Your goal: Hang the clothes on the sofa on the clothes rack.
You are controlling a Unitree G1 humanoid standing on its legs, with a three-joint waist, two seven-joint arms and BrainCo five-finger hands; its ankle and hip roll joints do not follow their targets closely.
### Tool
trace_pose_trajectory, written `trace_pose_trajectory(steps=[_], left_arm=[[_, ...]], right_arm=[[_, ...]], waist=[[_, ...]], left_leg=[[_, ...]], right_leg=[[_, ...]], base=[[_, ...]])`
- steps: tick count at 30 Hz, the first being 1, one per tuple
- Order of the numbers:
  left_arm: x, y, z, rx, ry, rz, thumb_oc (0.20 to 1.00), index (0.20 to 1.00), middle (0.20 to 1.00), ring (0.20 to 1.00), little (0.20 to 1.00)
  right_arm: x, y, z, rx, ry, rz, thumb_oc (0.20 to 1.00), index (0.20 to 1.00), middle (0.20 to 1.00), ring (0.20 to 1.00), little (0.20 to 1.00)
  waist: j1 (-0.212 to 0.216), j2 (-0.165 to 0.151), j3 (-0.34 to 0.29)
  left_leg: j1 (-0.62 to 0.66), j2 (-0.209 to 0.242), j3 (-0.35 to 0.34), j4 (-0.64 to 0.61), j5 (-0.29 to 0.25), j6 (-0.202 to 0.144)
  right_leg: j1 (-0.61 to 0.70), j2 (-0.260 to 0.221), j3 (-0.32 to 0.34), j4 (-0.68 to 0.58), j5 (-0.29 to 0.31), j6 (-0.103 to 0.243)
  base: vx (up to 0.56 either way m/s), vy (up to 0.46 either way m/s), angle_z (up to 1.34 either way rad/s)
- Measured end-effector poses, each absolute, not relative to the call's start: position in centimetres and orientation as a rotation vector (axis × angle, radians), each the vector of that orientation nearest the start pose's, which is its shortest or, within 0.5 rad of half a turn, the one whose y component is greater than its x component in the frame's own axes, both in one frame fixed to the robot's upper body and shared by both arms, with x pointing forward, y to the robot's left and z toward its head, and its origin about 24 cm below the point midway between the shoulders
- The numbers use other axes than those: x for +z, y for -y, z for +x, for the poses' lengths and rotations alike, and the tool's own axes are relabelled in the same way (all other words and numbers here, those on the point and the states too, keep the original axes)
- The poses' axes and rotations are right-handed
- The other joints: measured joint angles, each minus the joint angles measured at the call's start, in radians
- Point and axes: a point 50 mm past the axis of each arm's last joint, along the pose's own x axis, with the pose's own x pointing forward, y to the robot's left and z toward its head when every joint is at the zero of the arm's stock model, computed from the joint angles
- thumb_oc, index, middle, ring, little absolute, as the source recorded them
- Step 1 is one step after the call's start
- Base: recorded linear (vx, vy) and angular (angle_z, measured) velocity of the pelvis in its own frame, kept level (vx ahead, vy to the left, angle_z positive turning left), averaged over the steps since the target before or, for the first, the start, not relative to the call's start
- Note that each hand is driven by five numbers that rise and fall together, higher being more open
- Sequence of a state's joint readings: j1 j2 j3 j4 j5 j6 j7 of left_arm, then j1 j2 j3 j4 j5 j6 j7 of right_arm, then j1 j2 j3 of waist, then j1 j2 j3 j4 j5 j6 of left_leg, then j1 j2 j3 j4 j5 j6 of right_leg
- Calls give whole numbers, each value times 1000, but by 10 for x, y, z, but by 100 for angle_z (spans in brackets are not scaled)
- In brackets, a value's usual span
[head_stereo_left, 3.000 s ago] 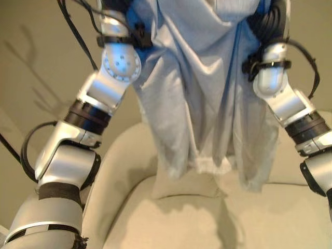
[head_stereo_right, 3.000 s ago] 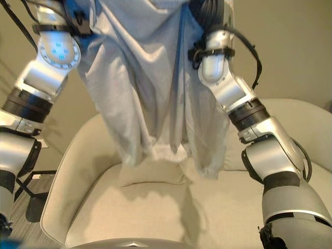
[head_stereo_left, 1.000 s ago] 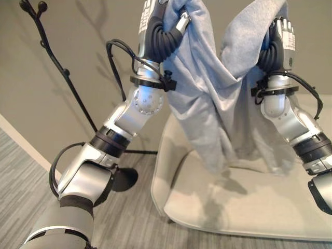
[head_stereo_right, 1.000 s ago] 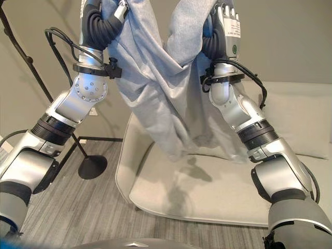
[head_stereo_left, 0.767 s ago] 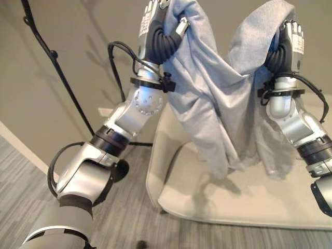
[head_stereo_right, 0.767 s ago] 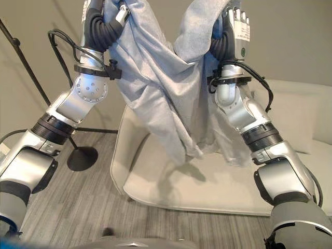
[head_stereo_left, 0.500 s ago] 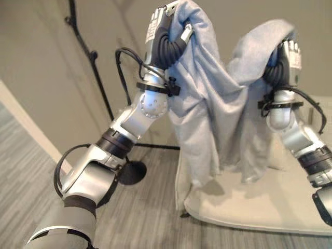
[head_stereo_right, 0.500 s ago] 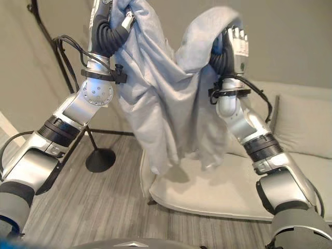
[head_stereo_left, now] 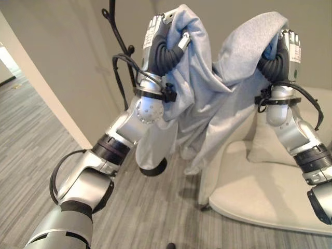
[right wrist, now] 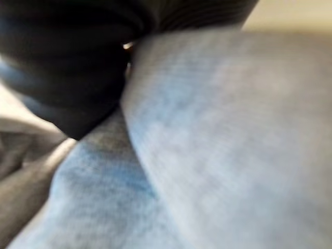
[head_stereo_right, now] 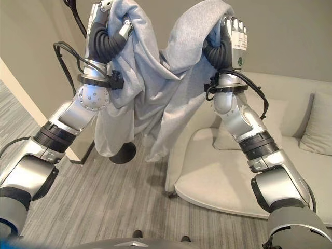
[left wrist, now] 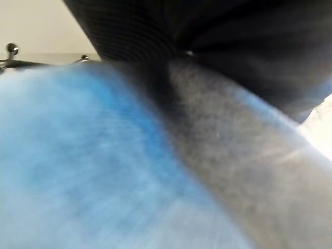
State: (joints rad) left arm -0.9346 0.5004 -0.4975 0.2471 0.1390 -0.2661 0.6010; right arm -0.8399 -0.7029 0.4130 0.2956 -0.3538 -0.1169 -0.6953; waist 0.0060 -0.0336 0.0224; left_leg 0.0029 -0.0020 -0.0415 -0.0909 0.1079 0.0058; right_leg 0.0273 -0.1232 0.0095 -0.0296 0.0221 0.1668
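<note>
Both arms are raised, holding one light grey garment (head_stereo_left: 207,104) up in the air between them, clear of the sofa (head_stereo_left: 270,192). The left hand (head_stereo_left: 163,44) grips one upper edge of the garment: its thumb and fingers (head_stereo_left: 184,39) are curled over a fold of cloth, which drapes across the hand's dark ribbed cover. The right hand (head_stereo_right: 231,44) holds the opposite upper edge, with cloth bunched over the palm side and draped over the fingertips; the fingers are closed on the fabric. The garment sags in a dip between the two hands and hangs in long folds, its lowest hem above the grey striped carpet (head_stereo_left: 46,135), beside the sofa's near corner. The clothes rack (head_stereo_left: 116,31), a thin black pole with knobbed hooks, stands behind the left forearm against the beige wall; its round dark base (head_stereo_right: 123,152) shows below the hanging cloth. A pale cushion (head_stereo_right: 316,129) rests on the sofa.
</note>
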Motion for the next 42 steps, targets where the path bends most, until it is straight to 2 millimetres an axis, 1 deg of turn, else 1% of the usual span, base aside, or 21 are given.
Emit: trace_pose_trajectory(steps=[3,15,19,20,21,22,23,26,28,29,30,31,32,34,35,36,37,38,39,41,42], left_arm=[[269,-101,335,55,1045,562,200,200,200,200,200],[276,-102,333,68,1067,546,200,200,200,200,200],[277,-105,333,73,1070,556,200,200,200,200,200],[278,-106,333,76,1073,562,200,200,200,200,200],[281,-109,333,81,1082,574,200,200,200,200,200],[284,-110,333,87,1090,581,200,200,200,200,200],[290,-110,333,95,1104,583,200,200,200,200,200],[289,-105,335,87,1098,568,200,200,200,200,200],[287,-101,334,79,1097,554,200,200,200,200,200],[284,-97,335,61,1094,558,200,200,200,200,200],[284,-96,335,59,1097,555,200,200,200,200,200],[285,-99,335,62,1099,561,200,200,200,200,200],[284,-101,336,68,1093,570,200,200,200,200,200],[278,-95,337,48,1074,572,200,200,200,200,200],[275,-95,339,42,1066,585,200,200,200,200,200],[273,-94,339,28,1061,597,200,200,200,200,200],[274,-93,338,23,1065,599,200,200,200,200,200],[276,-95,338,27,1071,605,200,200,200,200,200],[277,-98,337,33,1076,615,200,200,200,200,200],[279,-101,337,39,1081,622,200,200,200,200,200],[282,-104,336,49,1094,636,200,200,200,200,200]], right_arm=[[258,180,343,-413,954,-935,200,200,200,200,200],[261,180,342,-410,966,-935,200,200,200,200,200],[275,178,340,-409,1017,-944,200,200,200,200,200],[278,177,340,-407,1031,-939,200,200,200,200,200],[279,175,339,-408,1045,-927,200,200,200,200,200],[281,174,337,-409,1057,-923,200,200,200,200,200],[286,173,335,-410,1080,-921,200,200,200,200,200],[287,176,333,-425,1087,-928,200,200,200,200,200],[290,183,332,-447,1091,-951,200,200,200,200,200],[296,191,329,-467,1099,-983,200,200,200,200,200],[298,192,328,-471,1105,-991,200,200,200,200,200],[292,189,329,-462,1095,-969,200,200,200,200,200],[281,184,330,-438,1073,-943,200,200,200,200,200],[258,177,325,-380,1031,-921,200,200,200,200,200],[256,175,324,-375,1029,-905,200,200,200,200,200],[252,172,325,-374,1027,-889,200,200,200,200,200],[251,172,325,-377,1024,-885,200,200,200,200,200],[250,172,327,-385,1015,-880,200,200,200,200,200],[252,173,327,-392,1020,-882,200,200,200,200,200],[253,174,327,-401,1021,-883,200,200,200,200,200],[256,174,327,-407,1027,-883,200,200,200,200,200]], waist=[[-8,14,-4],[-8,20,-4],[0,43,11],[-2,24,22],[-3,5,32],[-8,-13,43],[-27,-31,54],[-38,-24,52],[-35,-6,48],[-31,31,30],[-30,44,24],[-24,32,23],[-28,-25,27],[-26,-74,36],[-21,-64,38],[-21,-71,33],[-13,-63,33],[-12,-72,28],[3,-76,26],[-2,-68,27],[7,-70,27]], left_leg=[[26,14,5,-1,-12,-21],[-7,80,-10,60,-23,-80],[-42,99,-48,79,-20,-92],[-59,103,-48,87,-39,-105],[-68,111,-51,98,-52,-120],[-74,134,-51,98,-56,-127],[-92,208,-51,93,-69,-152],[-92,302,-43,68,-72,-158],[-94,338,-27,48,-72,-158],[-97,331,-26,29,-71,-156],[-86,319,-27,23,-71,-154],[-78,277,-22,36,1,-247],[-81,215,-11,73,-23,-227],[-135,136,-1,224,-108,-170],[-145,132,4,249,-125,-147],[-132,89,24,250,-135,-117],[-124,93,38,230,-140,-109],[-120,61,51,230,-141,-74],[-115,47,74,225,-139,-61],[-109,27,79,212,-133,-41],[-103,7,86,195,-133,-29]], right_leg=[[60,12,-13,-75,38,-21],[61,85,-33,-70,31,-48],[46,89,-61,-70,39,-91],[42,70,-60,-71,51,-124],[38,50,-58,-70,51,-124],[34,30,-59,-71,51,-125],[27,5,-63,-71,43,-113],[28,-24,-53,-70,36,-88],[32,-52,-50,-70,36,-37],[35,-89,-52,-70,36,25],[37,-105,-50,-70,41,55],[43,-141,-38,-69,51,80],[48,-198,-34,-68,70,65],[27,-260,-46,-9,192,32],[18,-274,-47,32,209,20],[-26,-303,-31,70,300,21],[-43,-311,-33,91,290,43],[-65,-315,-33,104,310,55],[-77,-338,-73,108,329,34],[-64,-326,-94,100,304,65],[-60,-321,-131,102,324,40]], base=[[97,-100,1],[12,-79,1],[21,155,21],[84,237,4],[101,258,1],[114,288,10],[129,325,16],[116,305,11],[169,490,10],[219,716,5],[168,585,-8],[113,408,-15],[117,566,-8],[108,726,16],[26,487,7],[-13,426,-11],[29,248,-22],[-15,267,-34],[-9,250,-26],[54,364,-10],[81,376,7]])
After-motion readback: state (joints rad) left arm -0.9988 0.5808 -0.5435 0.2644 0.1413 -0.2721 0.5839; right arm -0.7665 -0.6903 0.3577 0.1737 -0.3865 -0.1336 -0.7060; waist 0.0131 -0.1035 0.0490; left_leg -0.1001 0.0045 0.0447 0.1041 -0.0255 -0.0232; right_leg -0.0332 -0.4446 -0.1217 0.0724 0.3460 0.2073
